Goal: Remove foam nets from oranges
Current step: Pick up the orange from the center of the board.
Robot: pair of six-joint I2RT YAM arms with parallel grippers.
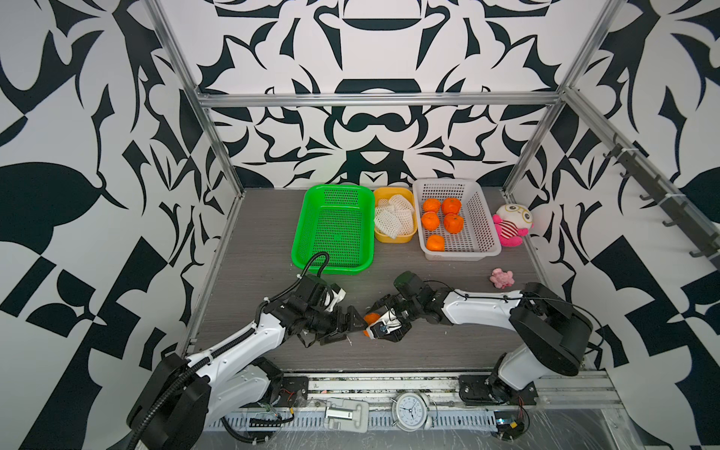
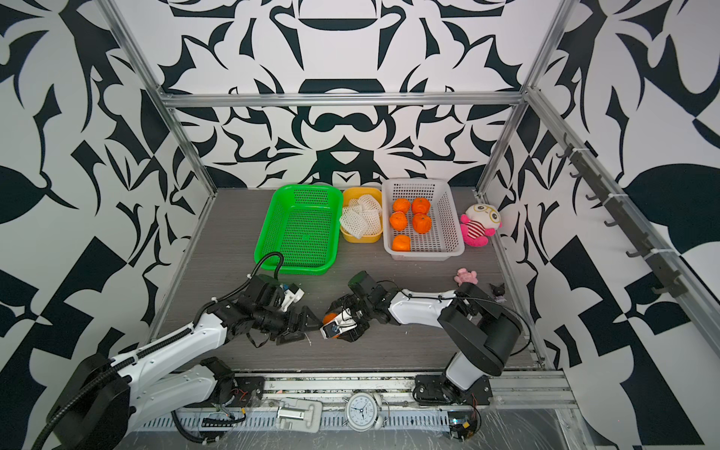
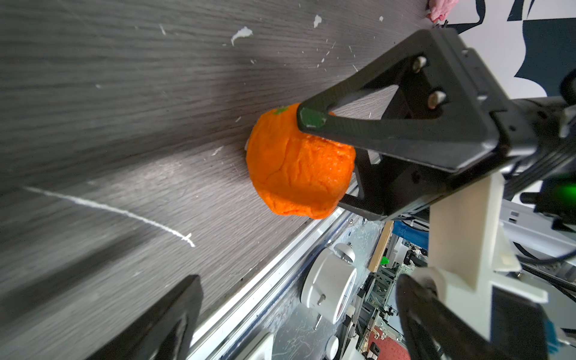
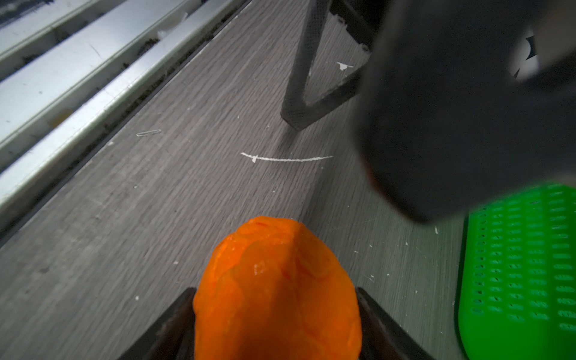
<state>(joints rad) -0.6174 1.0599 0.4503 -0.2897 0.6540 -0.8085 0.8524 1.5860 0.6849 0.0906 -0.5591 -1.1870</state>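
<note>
A bare orange (image 1: 370,317) (image 2: 329,317) sits low over the table's front middle, with my right gripper (image 1: 371,324) (image 4: 276,311) shut on it. In the right wrist view the orange (image 4: 274,290) fills the gap and touches both dark fingers. No net shows on it in the left wrist view (image 3: 299,165). My left gripper (image 1: 348,325) (image 3: 296,299) stands open just left of the fruit, holding nothing. Several foam nets (image 1: 393,220) (image 2: 360,220) lie piled in the yellow tub (image 1: 394,238). Several bare oranges (image 1: 442,220) rest in the white basket (image 1: 487,233).
An empty green basket (image 1: 335,230) stands at the back left of the tub. A plush doll (image 1: 512,224) and a small pink toy (image 1: 502,277) lie at the right. An alarm clock (image 1: 411,407) sits beyond the table's front rail. White foam crumbs dot the tabletop.
</note>
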